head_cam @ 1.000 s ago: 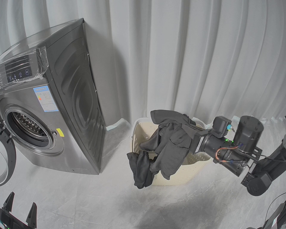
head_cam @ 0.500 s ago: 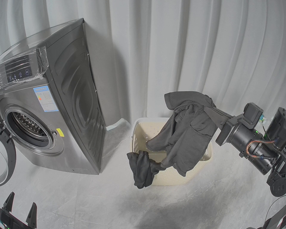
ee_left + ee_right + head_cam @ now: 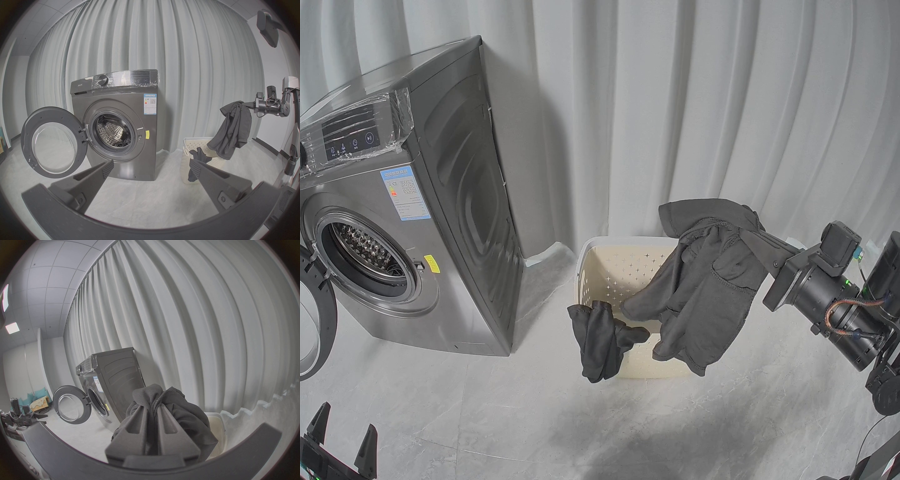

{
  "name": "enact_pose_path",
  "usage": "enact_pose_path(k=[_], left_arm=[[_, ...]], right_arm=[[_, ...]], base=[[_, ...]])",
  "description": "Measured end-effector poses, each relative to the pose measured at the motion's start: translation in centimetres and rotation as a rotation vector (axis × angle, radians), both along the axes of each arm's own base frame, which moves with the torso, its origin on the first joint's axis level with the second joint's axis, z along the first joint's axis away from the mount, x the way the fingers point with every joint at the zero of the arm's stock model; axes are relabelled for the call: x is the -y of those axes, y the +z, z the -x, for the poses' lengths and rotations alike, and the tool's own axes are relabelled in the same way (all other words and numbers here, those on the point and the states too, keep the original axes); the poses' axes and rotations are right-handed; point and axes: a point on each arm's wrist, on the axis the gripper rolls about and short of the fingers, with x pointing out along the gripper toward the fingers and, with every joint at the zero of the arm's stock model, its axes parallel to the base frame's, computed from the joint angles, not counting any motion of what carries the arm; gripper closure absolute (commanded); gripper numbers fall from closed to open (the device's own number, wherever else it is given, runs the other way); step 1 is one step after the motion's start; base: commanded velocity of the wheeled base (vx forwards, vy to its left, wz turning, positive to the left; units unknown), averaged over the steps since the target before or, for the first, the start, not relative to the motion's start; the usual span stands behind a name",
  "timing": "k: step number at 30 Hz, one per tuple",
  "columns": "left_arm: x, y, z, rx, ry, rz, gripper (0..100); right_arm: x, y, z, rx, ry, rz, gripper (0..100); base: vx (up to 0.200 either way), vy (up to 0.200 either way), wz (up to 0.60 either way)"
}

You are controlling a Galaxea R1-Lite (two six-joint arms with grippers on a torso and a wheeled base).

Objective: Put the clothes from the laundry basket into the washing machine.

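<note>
Your right gripper (image 3: pixel 764 241) pinches the garment (image 3: pixel 706 281) dangling over the basket (image 3: pixel 612 265), left gripper (image 3: pixel 341 426) spread wide, so a careless swing toward the washer (image 3: pixel 456 187) could snag its hem on the rim.

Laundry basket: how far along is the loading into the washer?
Done: washer door open, what looks like dark cloth already in the drum. In hand: right gripper shut on a dark garment, held above the basket. Remaining: a second garment draped over its rim.
</note>
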Motion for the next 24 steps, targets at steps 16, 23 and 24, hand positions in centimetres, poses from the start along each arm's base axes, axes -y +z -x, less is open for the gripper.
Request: enact_pose_path(k=[16, 23, 24], left_arm=[[-0.01, 0.01, 0.00, 0.001, 0.003, 0.012, 0], [-0.01, 0.01, 0.00, 0.002, 0.003, 0.013, 0], [-0.01, 0.01, 0.00, 0.002, 0.003, 0.013, 0]], right_arm=[[0.05, 0.19, 0.03, 0.002, -0.051, -0.005, 100], [-0.02, 0.20, 0.09, 0.003, -0.046, -0.007, 100], [-0.04, 0.21, 0.10, 0.003, -0.045, -0.008, 100]], base=[[0.000, 0.200, 0.00], [0.000, 0.200, 0.00], [0.000, 0.200, 0.00]])
